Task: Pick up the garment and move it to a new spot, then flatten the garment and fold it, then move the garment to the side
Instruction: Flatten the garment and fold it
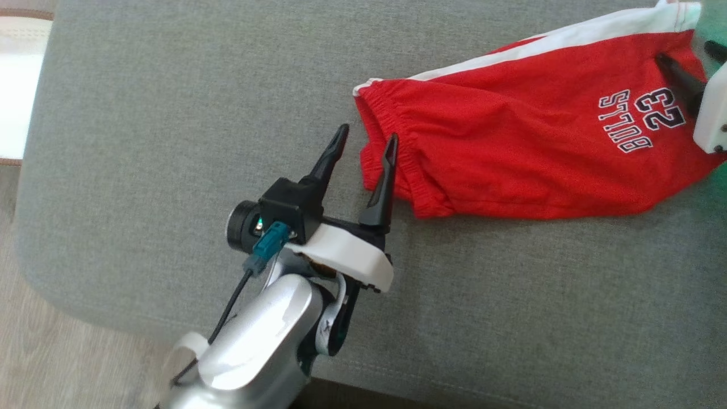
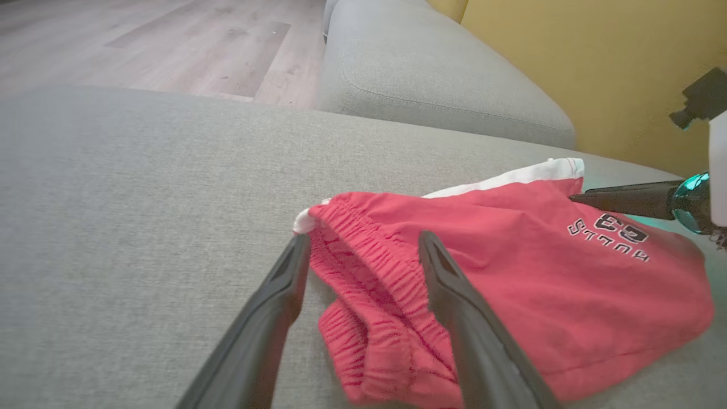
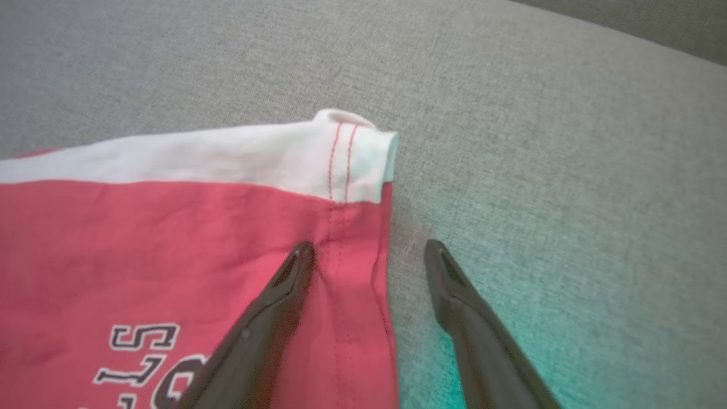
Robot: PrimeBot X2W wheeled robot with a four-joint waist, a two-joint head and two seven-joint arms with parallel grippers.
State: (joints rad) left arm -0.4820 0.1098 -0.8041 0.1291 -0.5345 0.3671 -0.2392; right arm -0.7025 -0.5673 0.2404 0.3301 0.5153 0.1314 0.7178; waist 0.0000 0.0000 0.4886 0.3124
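Garment: red shorts (image 1: 511,142) (image 2: 511,272) (image 3: 142,238) with a white side stripe lay spread out on the grey sofa cushion (image 1: 170,142) (image 2: 113,199) (image 3: 539,113), towards the upper right of the head view.
Waistband: the elastic end (image 1: 392,119) (image 2: 363,250) pointed at the left arm, bunched and partly folded under.
Print: "BULLS 23" lettering (image 1: 642,119) (image 2: 610,233) sat near the leg hem, sideways in the head view.
Left fingers (image 1: 386,176) (image 2: 448,284): spread wide, nothing held; one finger was over the waistband, the other over bare cushion, with the waistband's corner between them. Could not tell if they touched the cloth.
Right fingers (image 1: 679,79) (image 2: 625,200) (image 3: 284,289): spread wide, nothing held; one was over red cloth by the hem seam, the other over bare cushion, with the hem edge (image 3: 386,250) between them.
Surroundings: wood floor (image 1: 34,341) (image 2: 170,40) lay beside the sofa; a second grey cushion (image 2: 426,74) and a yellow wall (image 2: 596,57) were behind it.
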